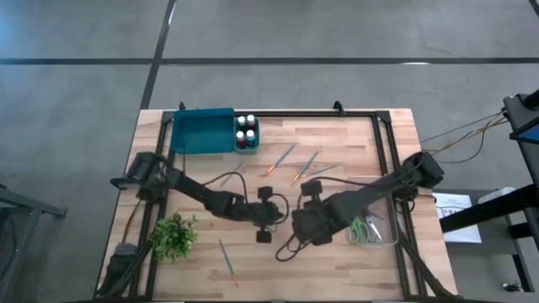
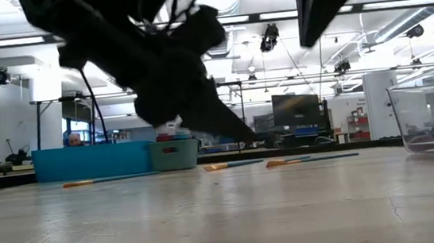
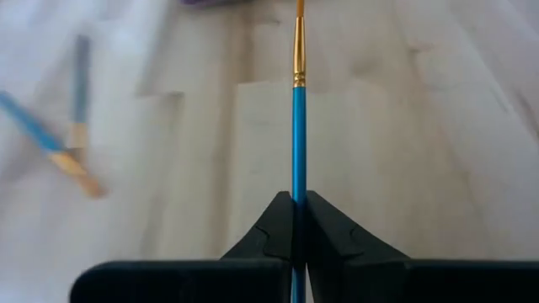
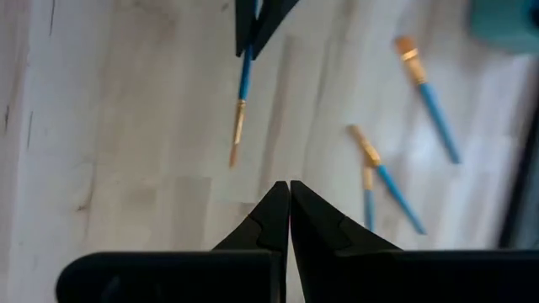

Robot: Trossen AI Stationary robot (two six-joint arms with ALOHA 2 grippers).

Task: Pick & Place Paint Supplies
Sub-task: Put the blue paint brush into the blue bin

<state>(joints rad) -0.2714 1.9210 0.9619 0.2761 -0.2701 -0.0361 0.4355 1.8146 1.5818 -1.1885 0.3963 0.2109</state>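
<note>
Tray (image 1: pixel 200 133): table (image 1: pixel 354 252) far-left corner; paint-bottle holder (image 1: pixel 246 133) touching its right side. 3 paintbrushes (image 1: pixel 304 166): mid-table, right of holder. 1 paintbrush: just in front of tray & holder. 1 paintbrush (image 1: pixel 227 262): near edge, right of plant (image 1: pixel 173 236). Clear bin (image 1: pixel 376 230) w/ scissors (image 1: pixel 360 228) inside: right side. L gripper (image 1: pixel 266 220) & R gripper (image 1: pixel 296 225): centre, close together.

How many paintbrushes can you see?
6: one thin blue-handled paintbrush pinched in the left hand; three brushes lying mid-table; one just in front of the tray and bottle holder; one brush beside the leafy green plant. More may be hidden.

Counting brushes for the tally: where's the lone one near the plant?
In the high view the lone paintbrush lies on the table's near left, just right of the plant.
</note>
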